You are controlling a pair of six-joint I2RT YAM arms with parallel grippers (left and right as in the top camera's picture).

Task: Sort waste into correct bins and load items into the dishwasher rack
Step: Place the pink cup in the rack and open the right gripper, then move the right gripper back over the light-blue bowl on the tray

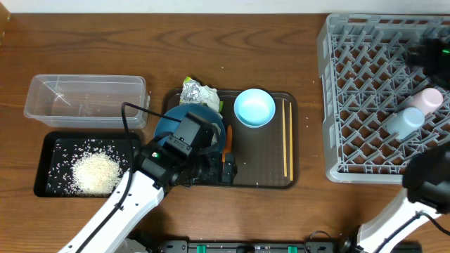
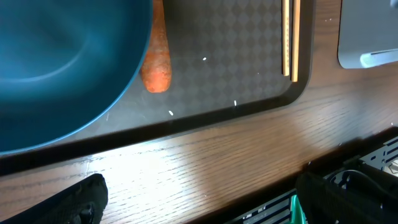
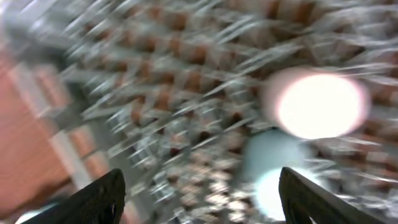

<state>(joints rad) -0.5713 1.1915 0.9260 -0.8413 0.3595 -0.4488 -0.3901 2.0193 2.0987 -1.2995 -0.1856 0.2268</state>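
- Overhead: the brown tray (image 1: 260,176) carries the dark blue bowl (image 1: 172,118), small bowl (image 1: 254,107), chopsticks (image 1: 287,137), carrot (image 1: 228,140) and wrapper (image 1: 199,93). Left of it, rice (image 1: 96,172) lies in the black tray (image 1: 53,147). Right of it, the rack (image 1: 351,105) holds the whitish cup (image 1: 429,100) and light blue cup (image 1: 404,121).
- Left wrist: the left pincer (image 2: 205,199) is wide apart and empty, over the surface (image 2: 186,162) just off the brown tray.
- Right wrist: blurred; the right pincer (image 3: 199,199) is apart and empty, above the rack's cups.
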